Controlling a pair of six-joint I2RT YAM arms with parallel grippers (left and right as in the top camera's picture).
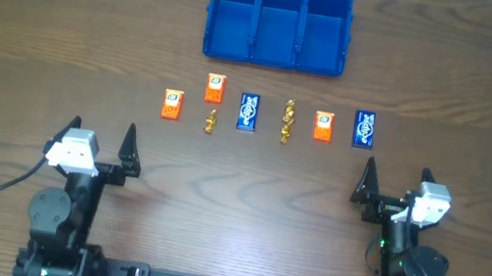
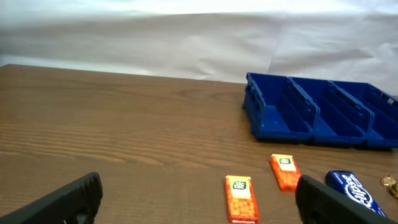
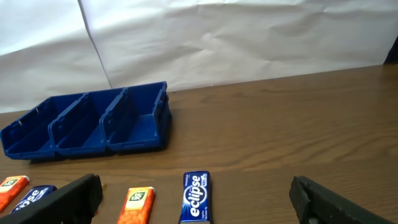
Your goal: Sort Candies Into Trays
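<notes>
A blue tray [image 1: 279, 24] with three compartments stands at the far middle of the table, seen too in the left wrist view [image 2: 317, 115] and the right wrist view [image 3: 87, 127]. In a row nearer the arms lie three orange candy boxes [image 1: 172, 104] [image 1: 215, 87] [image 1: 323, 126], two blue candy packs [image 1: 248, 112] [image 1: 363, 129] and gold-wrapped candies [image 1: 210, 120] [image 1: 287, 122]. My left gripper [image 1: 102, 138] stands open near the left base, short of the row. On the right, my right gripper [image 1: 395, 181] is open as well, just short of the blue pack [image 3: 195, 196].
The wooden table [image 1: 46, 27] stretches wide on both sides of the tray and between the arms. A white backdrop [image 3: 236, 37] rises behind the table's far edge.
</notes>
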